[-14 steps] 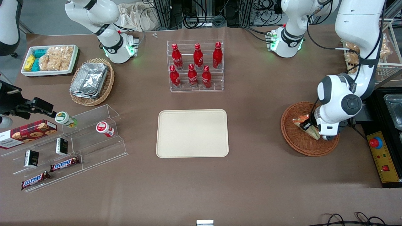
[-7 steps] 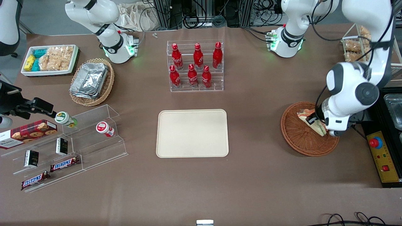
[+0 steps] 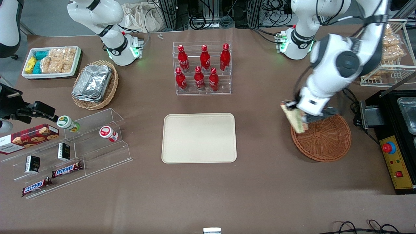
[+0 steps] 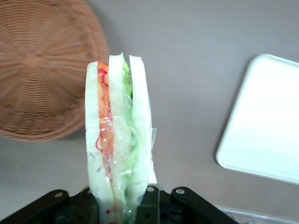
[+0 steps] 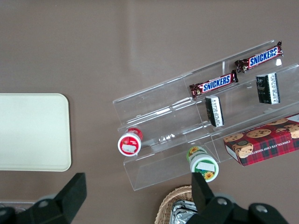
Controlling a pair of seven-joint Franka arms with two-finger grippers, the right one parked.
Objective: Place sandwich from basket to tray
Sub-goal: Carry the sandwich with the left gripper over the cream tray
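The tray (image 3: 199, 137) sits flat on the brown worktop (image 3: 260, 188), nothing on it. Toward the working arm's end is the basket (image 3: 325, 139), round reddish-brown wicker, with nothing visible in it in either the front or the left wrist view.

The hand (image 3: 302, 112) hangs above the basket's rim on the side facing the tray, and it's clamped on the sandwich (image 3: 295, 119). In the wrist view the two fingers (image 4: 148, 205) pinch the wide end of the wedge, so the sandwich (image 4: 117, 140) is off the worktop, wrapped in clear film, with pale bread, an orange-red layer and green lettuce showing. From there it sits between the basket (image 4: 42, 70) and the tray (image 4: 261, 121).

Farther from the camera is a clear rack of red bottles (image 3: 202, 68).
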